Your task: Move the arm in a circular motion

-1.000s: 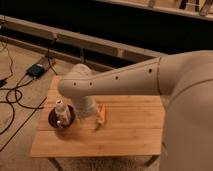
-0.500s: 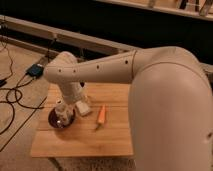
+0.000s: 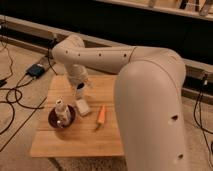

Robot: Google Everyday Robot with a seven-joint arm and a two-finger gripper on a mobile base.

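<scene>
The arm (image 3: 150, 85) is very large, cream-white and tubular, with small dark holes. Its thick segment fills the right foreground. The forearm reaches left to a rounded joint (image 3: 70, 50), then bends down to the wrist. The gripper (image 3: 80, 93) hangs over the back left part of the wooden table (image 3: 75, 145), above and behind a small white block (image 3: 82, 107). It holds nothing that I can see.
A dark bowl (image 3: 52, 120) with a white bottle-like item (image 3: 61, 111) stands at the table's left. An orange carrot (image 3: 101, 115) lies mid-table. Black cables (image 3: 12, 100) and a dark box (image 3: 37, 70) lie on the floor at left. A dark wall runs behind.
The gripper has moved from over the bowl toward the back and right of the table. The rounded joint rose and the thick segment swung further across the right foreground.
</scene>
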